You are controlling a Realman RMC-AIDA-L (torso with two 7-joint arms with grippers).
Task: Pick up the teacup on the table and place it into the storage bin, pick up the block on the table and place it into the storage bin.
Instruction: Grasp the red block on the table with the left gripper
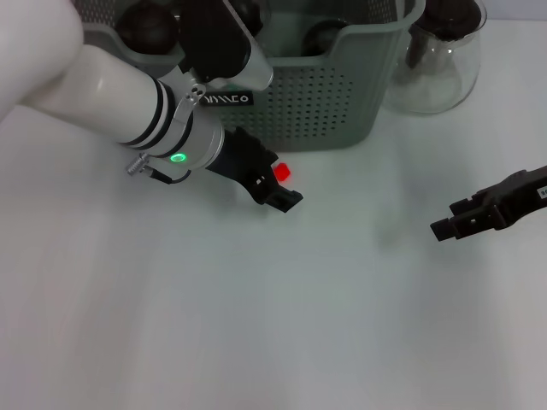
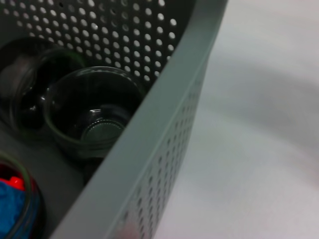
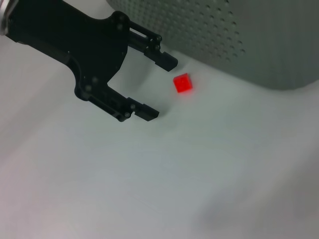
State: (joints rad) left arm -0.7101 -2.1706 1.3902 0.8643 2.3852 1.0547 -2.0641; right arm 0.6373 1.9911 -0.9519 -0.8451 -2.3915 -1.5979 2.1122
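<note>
Our left gripper (image 3: 157, 87) hangs with jaws spread just short of the red block (image 3: 183, 83), which sits on the bench (image 1: 256, 325) near the far edge, just in front of the storage bin (image 1: 342, 94). We judge the block light, rigid and small, best pinched across two opposite flat faces. Our right gripper (image 1: 446, 224) idles by the right edge; its jaws are part open.

1. A plain white table (image 1: 256, 325) fills nearly all of the head view; no wall, floor or window shows.
2. Its surface is smooth and matte, with a faint greenish tint.
3. Light is soft and even, casting only pale, blurred shadows.
4. A clear glass pitcher (image 1: 436, 60) with a dark lid stands at the far right edge.
</note>
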